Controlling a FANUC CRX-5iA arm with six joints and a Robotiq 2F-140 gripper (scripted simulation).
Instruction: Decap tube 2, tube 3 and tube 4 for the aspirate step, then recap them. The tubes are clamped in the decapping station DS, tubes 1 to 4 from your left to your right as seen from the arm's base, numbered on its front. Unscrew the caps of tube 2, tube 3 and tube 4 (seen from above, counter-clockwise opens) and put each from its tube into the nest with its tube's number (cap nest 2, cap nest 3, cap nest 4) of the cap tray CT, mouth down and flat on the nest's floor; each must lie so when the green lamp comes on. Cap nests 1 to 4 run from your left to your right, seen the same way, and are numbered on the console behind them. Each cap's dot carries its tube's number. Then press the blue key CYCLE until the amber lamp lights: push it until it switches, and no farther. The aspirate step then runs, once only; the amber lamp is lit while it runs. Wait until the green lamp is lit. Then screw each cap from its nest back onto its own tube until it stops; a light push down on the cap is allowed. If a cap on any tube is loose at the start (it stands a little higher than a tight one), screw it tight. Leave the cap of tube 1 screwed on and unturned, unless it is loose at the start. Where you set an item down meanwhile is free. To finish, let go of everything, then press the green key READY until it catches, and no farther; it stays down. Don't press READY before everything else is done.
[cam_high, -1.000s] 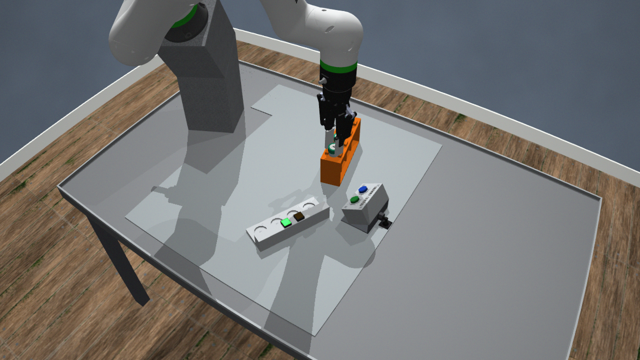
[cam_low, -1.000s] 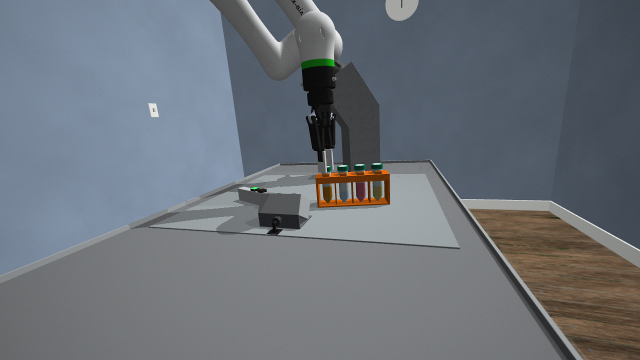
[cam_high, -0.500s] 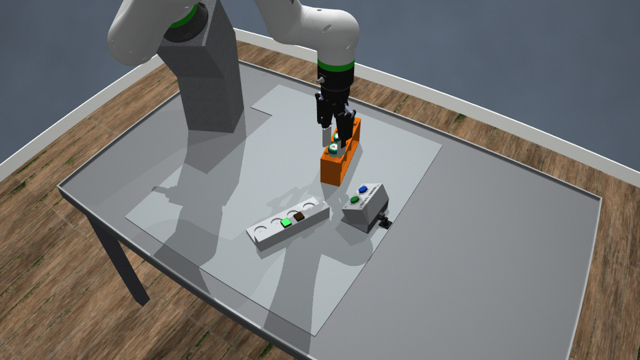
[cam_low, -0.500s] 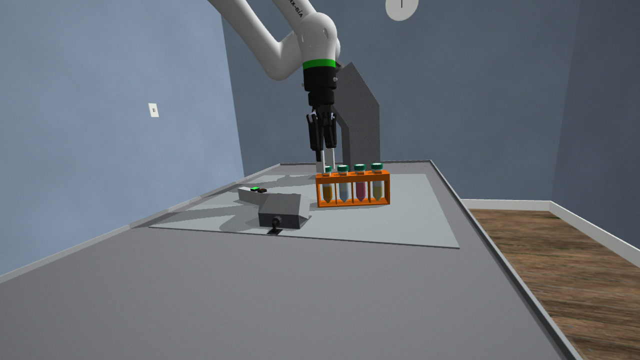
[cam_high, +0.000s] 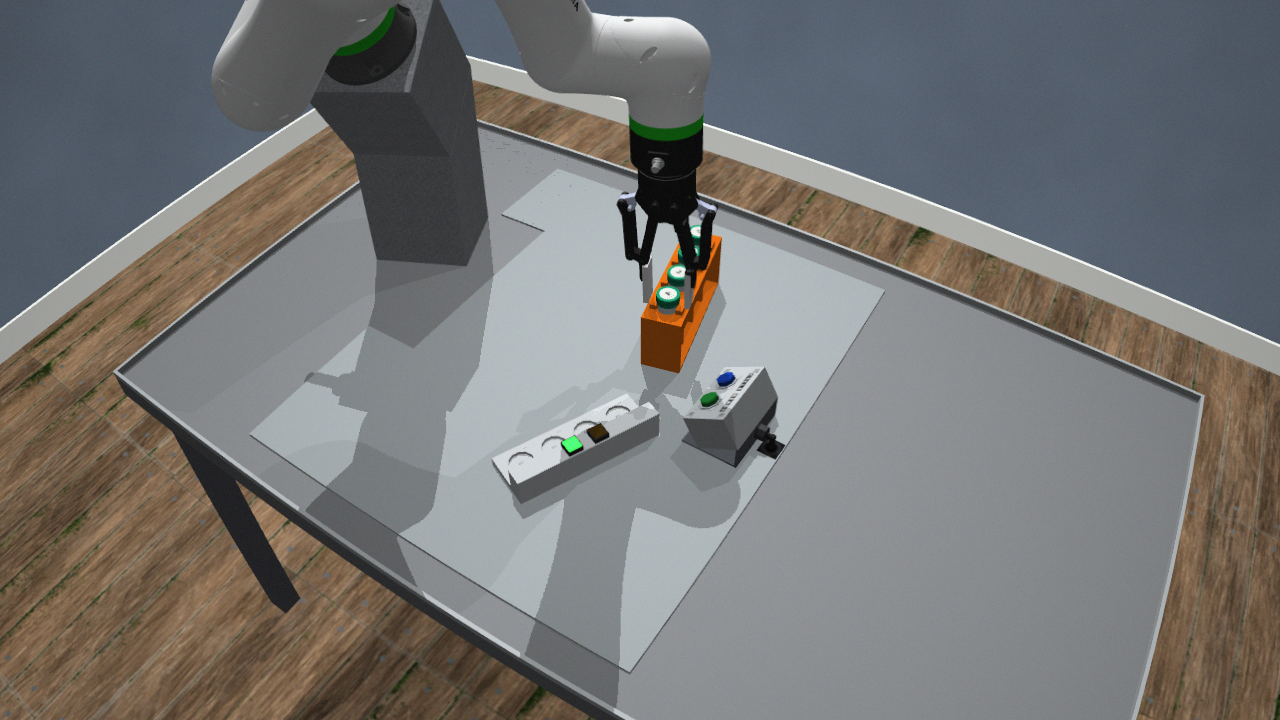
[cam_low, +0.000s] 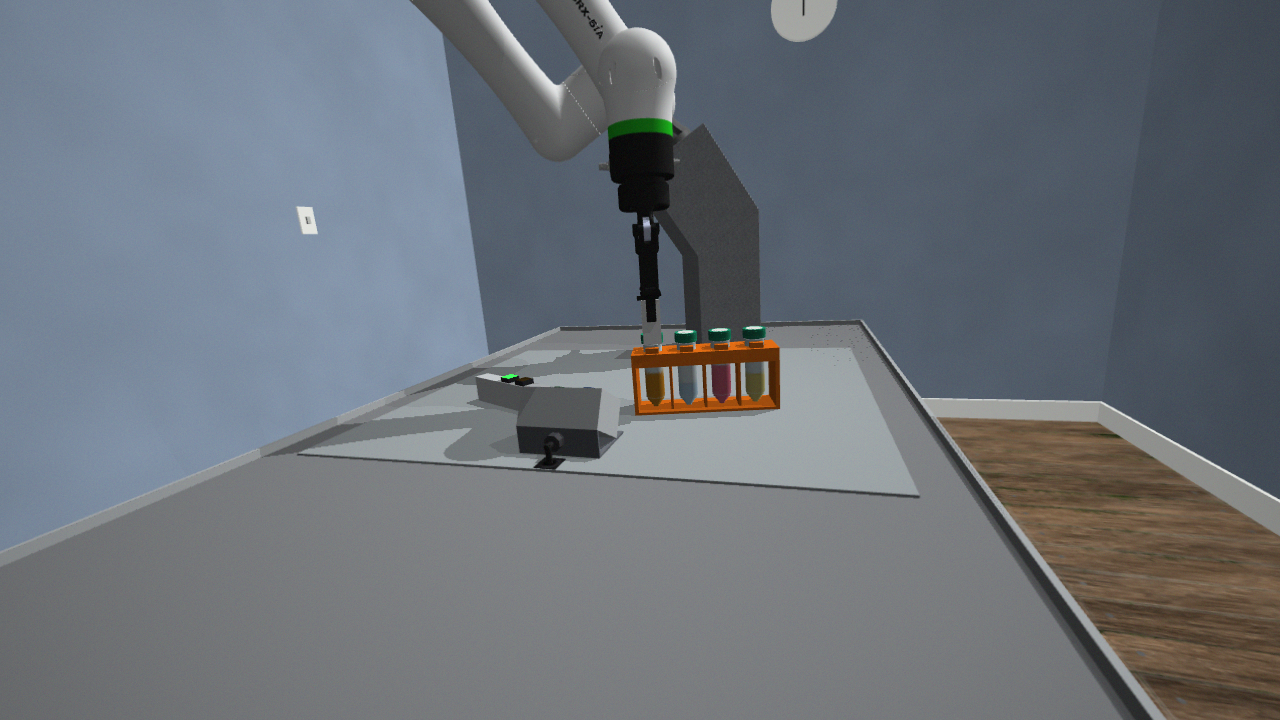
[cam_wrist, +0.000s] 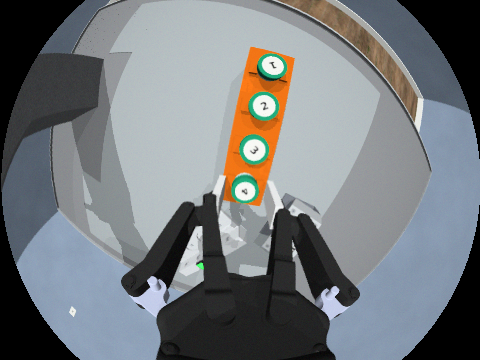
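The orange decapping station DS (cam_high: 664, 344) (cam_low: 707, 351) (cam_wrist: 267, 128) holds four tubes, each with a green cap on. My gripper (cam_high: 667, 290) (cam_low: 651, 336) (cam_wrist: 245, 187) is open and stands down over the near end of the station. Its fingers are on either side of cap 4 (cam_high: 668, 296) (cam_wrist: 244, 191), with a small gap on each side in the wrist view. Cap 3 (cam_high: 679, 274) (cam_low: 685, 336) (cam_wrist: 254, 150), cap 2 (cam_low: 718, 334) (cam_wrist: 264, 106) and cap 1 (cam_low: 753, 332) (cam_wrist: 272, 66) stand free. In the exterior view a finger hides cap 4.
The cap tray CT (cam_high: 572, 471) lies in front of the station with empty nests. Its green lamp (cam_high: 570, 444) (cam_low: 510, 378) is lit and its amber lamp (cam_high: 597, 433) is dark. The key box (cam_high: 729, 420) (cam_low: 559, 420) beside it carries the blue key (cam_high: 725, 378) and the green key (cam_high: 709, 399).
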